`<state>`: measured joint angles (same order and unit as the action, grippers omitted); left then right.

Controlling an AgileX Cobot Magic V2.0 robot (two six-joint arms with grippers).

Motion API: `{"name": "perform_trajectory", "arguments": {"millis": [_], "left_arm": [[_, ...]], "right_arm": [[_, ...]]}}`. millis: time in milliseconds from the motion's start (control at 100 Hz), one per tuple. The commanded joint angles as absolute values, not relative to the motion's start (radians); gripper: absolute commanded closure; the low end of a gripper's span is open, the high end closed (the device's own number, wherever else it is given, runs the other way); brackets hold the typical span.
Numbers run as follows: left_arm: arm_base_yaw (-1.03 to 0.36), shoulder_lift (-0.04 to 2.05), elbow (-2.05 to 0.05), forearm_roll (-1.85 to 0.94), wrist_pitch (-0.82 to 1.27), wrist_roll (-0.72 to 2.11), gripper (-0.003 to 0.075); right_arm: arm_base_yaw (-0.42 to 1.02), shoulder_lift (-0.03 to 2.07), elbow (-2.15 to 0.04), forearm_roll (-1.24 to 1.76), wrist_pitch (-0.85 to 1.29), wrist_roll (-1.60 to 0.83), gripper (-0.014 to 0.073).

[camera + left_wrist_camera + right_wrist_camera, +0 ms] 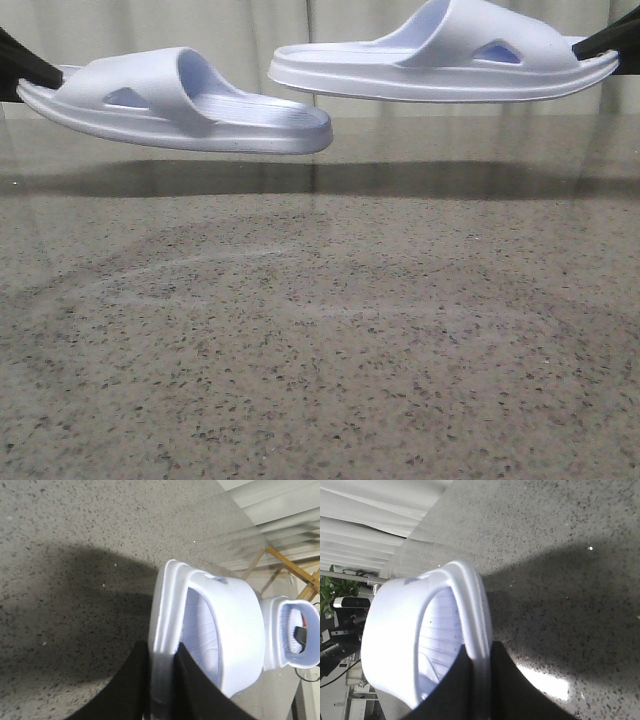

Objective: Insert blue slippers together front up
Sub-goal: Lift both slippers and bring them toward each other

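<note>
Both blue slippers hang in the air above the speckled table [320,350]. My left gripper [45,75] is shut on the strap end of the left slipper [150,95]. Its ribbed footbed points right and tilts slightly down. My right gripper [598,45] is shut on the strap end of the right slipper [450,50], which is held higher. Its open end overlaps above the left slipper's tip. In the left wrist view the gripper [162,652] pinches the sole edge of its slipper [235,620], with the other slipper [280,630] beyond. In the right wrist view the gripper [480,655] pinches its slipper [390,630].
Pale curtains [250,30] hang behind the table's far edge. A wooden frame [295,570] stands off the table in the left wrist view. A plant [335,592] and a camera [350,602] stand off the table in the right wrist view.
</note>
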<state>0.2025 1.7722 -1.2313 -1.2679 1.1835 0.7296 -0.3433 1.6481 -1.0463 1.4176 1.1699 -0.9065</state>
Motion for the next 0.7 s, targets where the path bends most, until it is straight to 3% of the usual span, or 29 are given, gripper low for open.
{"name": "perform_trajectory", "arguments": {"millis": [0, 690], "left_arm": [[0.185, 1.734, -1.263, -1.366, 1.268, 0.705, 0.0704], [0.135, 1.734, -1.263, -1.358, 1.268, 0.65, 0.0704]], "right_arm": [[-0.325, 1.633, -1.097, 1.496, 1.237, -0.923, 0.07], [-0.296, 1.712, -1.168, 1.446, 1.226, -0.923, 0.07]]}}
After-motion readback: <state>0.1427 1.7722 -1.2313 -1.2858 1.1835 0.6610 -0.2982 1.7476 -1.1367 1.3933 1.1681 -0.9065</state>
